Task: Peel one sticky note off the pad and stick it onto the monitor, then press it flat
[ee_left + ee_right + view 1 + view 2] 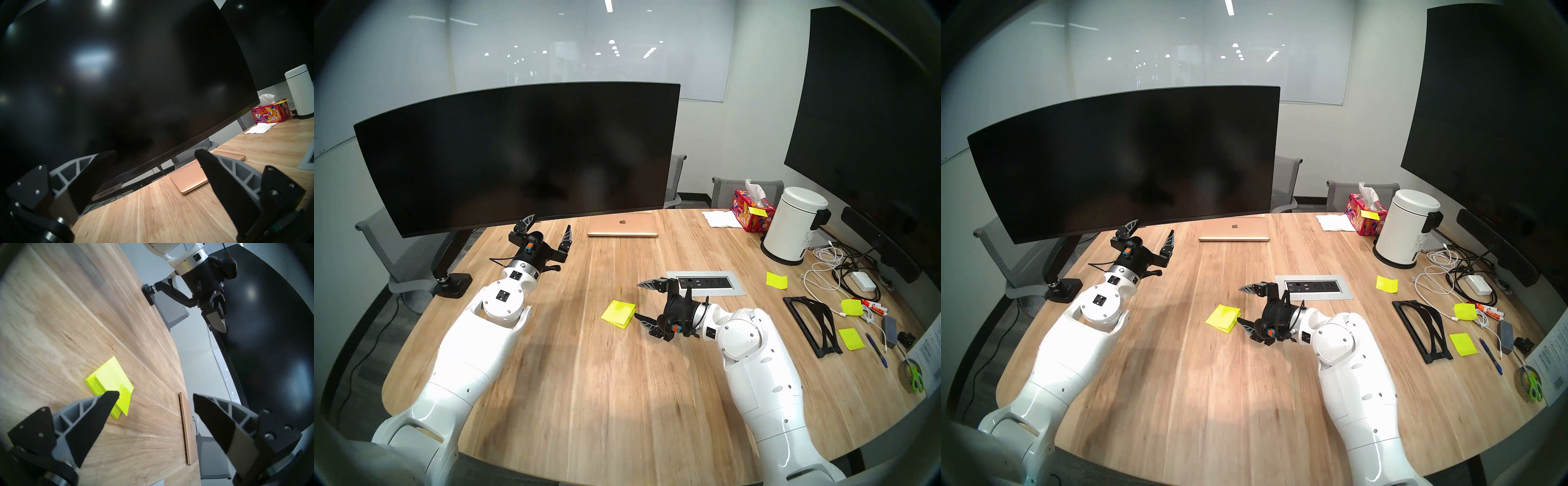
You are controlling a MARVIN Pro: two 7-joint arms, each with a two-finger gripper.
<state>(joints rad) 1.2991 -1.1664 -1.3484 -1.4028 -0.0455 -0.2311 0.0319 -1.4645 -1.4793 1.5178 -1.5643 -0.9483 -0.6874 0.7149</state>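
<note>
The pad (618, 314) lies flat on the wooden table (585, 390) in the middle of the head view, and its top sheet sticks out a little at one corner. The big risk is grabbing too deep. Then the right gripper (642, 301) could lift many sheets, or the whole pad, because nothing holds the stack down. It could also bend the thin sheet. The right gripper is spread wide and holds nothing, with one finger just beside the pad's edge. The left gripper (548, 224), at the middle left, is wide open and empty too, near the monitor (517, 152)'s bottom edge.
</note>
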